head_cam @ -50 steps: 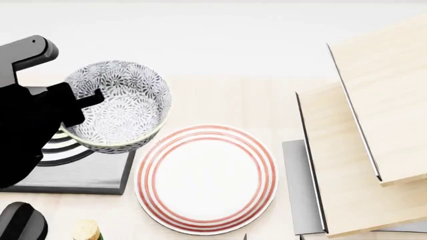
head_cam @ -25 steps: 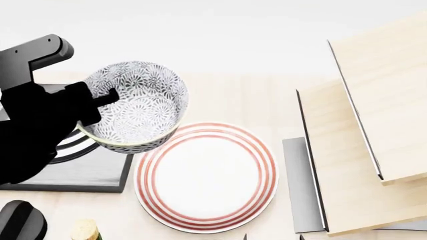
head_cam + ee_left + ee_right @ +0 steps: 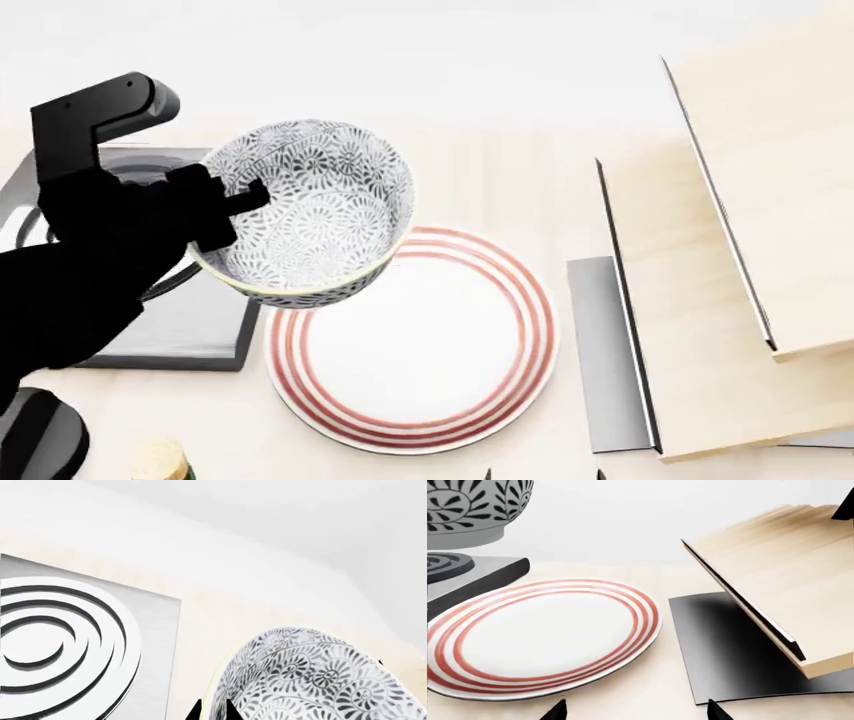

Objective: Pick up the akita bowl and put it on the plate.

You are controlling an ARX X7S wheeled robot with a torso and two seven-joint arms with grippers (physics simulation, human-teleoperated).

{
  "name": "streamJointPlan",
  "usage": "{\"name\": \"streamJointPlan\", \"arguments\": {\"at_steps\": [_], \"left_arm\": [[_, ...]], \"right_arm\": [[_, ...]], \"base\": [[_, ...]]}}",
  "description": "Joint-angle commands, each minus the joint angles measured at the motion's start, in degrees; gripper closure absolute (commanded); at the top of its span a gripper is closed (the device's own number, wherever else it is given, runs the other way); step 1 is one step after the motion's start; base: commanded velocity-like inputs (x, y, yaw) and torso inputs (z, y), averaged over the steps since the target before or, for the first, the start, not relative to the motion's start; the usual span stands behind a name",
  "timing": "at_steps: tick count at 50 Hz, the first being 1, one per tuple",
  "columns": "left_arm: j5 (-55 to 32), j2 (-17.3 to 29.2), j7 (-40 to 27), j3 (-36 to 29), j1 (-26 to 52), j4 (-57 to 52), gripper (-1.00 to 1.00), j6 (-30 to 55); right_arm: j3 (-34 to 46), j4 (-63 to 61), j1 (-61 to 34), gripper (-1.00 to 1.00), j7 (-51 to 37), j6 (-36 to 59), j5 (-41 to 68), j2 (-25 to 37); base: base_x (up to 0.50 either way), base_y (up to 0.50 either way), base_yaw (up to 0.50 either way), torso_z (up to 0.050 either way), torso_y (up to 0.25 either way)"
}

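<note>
The akita bowl [image 3: 320,215], white with a dense grey-black floral pattern, hangs in the air over the upper-left rim of the plate [image 3: 427,350]. My left gripper [image 3: 230,205] is shut on the bowl's left rim, one finger inside and one outside. In the left wrist view the two dark fingertips pinch the wall of the bowl [image 3: 313,680], my left gripper [image 3: 213,711] closed across it. The plate [image 3: 540,635], white with red rings, lies flat and bare. My right gripper [image 3: 634,711] is open and holds nothing, low near the plate's front-right side. The bowl's underside [image 3: 474,510] shows above the plate's far edge.
A dark grey stove burner [image 3: 187,335] with raised rings sits left of the plate. Slanted wooden boards [image 3: 747,250] over a dark grey sheet [image 3: 607,360] stand close on the right. A black knob [image 3: 40,440] and a cork-topped item [image 3: 160,462] are at the front left.
My left arm has carried the bowl to the right, from above the burner to over the plate's left rim. The plate has not moved.
</note>
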State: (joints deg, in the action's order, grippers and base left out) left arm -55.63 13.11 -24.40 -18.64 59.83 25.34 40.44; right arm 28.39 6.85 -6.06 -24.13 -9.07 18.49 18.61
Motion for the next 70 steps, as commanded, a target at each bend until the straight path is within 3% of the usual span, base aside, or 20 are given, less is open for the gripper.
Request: {"name": "streamJointPlan", "arguments": {"at_steps": [1,38,51,62,70], "left_arm": [[0.37,-0.95,1.53,-0.62,0.37,0.94,1.00,-1.58],[-1.43,-2.73,5.17,-1.12,0.46,3.56,1.00,-2.60],[1.19,-7.15,9.61,-1.60,3.59,17.14,1.00,-9.02],[2.07,-8.57,10.64,-1.69,4.84,21.34,1.00,-12.71],[3.77,-11.13,15.19,-2.46,7.99,32.27,1.00,-17.77]], "right_arm": [[0.19,0.33,-0.11,-1.00,0.05,-0.09,0.09,-0.04],[0.66,0.11,-0.19,-1.00,-0.09,0.02,0.41,0.19],[0.71,0.35,-0.15,-1.00,-0.06,-0.28,0.56,0.29],[0.93,0.42,-0.16,-1.00,0.01,-0.23,0.68,0.31],[0.97,0.38,-0.09,-1.00,0.01,-0.33,0.77,0.42]], "base": [[0.00,0.00,0.00,0.007,-0.213],[0.00,0.00,0.00,0.000,-0.022],[0.00,0.00,0.00,0.000,0.000],[0.00,0.00,0.00,0.000,0.000],[0.00,0.00,0.00,0.000,0.000]]}}
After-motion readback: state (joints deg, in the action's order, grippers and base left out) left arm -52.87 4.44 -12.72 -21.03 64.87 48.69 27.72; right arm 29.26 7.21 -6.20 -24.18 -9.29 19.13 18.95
